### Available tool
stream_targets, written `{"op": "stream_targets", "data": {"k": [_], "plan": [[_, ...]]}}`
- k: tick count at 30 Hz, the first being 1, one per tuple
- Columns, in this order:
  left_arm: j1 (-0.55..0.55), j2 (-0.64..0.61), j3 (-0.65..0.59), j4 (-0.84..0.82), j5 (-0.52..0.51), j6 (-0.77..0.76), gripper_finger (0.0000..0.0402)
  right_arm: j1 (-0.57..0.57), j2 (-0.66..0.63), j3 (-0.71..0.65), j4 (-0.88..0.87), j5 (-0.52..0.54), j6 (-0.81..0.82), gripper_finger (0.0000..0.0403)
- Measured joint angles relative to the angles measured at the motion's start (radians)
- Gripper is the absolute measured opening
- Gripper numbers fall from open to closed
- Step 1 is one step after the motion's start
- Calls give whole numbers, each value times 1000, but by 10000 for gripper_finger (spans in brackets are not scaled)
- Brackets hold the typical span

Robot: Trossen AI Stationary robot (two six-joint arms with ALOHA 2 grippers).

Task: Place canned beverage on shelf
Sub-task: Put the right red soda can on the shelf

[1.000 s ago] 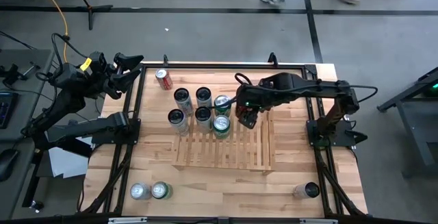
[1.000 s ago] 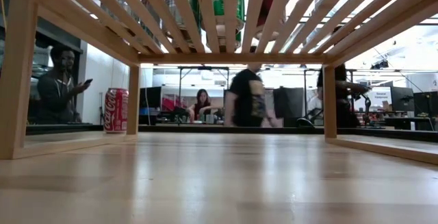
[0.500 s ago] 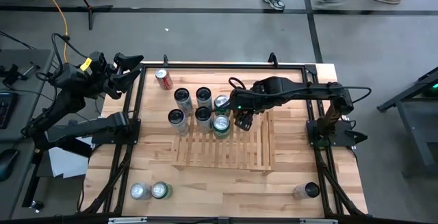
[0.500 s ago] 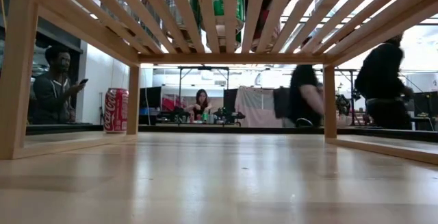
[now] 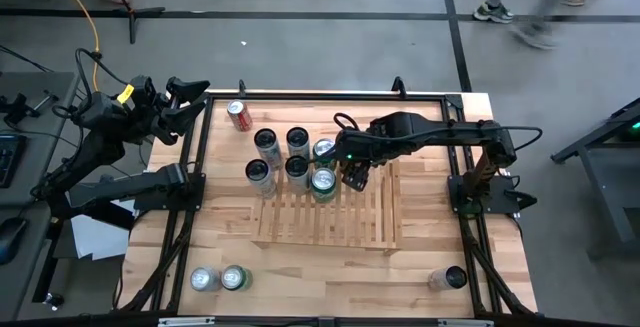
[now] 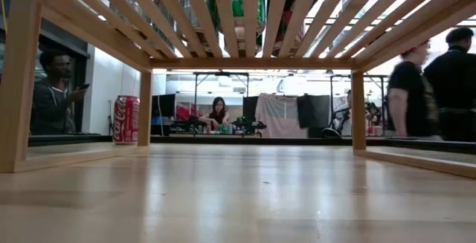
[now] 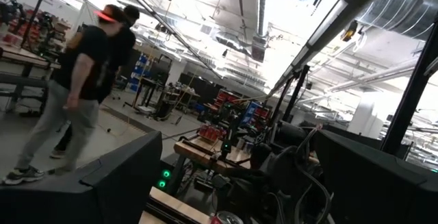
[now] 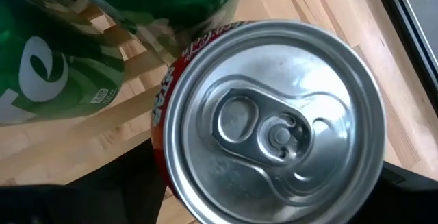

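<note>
A red canned beverage stands upright with its base on the far end of the slatted shelf. It shows red through the slats in the low view. My right gripper hangs over it, pointing steeply down, open, one finger on each side of the can. A green can stands right beside it on the shelf. My left gripper waits open above the table's far left corner, away from the cans. My right gripper's dark fingers stand on either side of the red can's upper wall, coming from above. I cannot tell whether they touch it. The can stands upright on the slats.
Several more cans crowd the shelf's far left part and the table beside it. A red cola can stands on the table's far left. Three cans stand near the front edge. People walk behind the table.
My right gripper has gone a little toward the table's left, toward the green cans, and slightly down, then kept still. People behind the table have walked on.
</note>
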Motion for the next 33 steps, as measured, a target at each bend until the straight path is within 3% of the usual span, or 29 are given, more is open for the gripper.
{"op": "stream_targets", "data": {"k": [5,12,22,33], "plan": [[0,0,0,0,0,0,374,0,1,0,0,-9,5,306],[0,0,0,0,0,0,374,0,1,0,-2,-99,-2,307],[0,0,0,0,0,1,374,1,2,0,-2,-26,0,307],[0,0,0,0,0,0,374,0,2,0,-2,-25,1,308]]}}
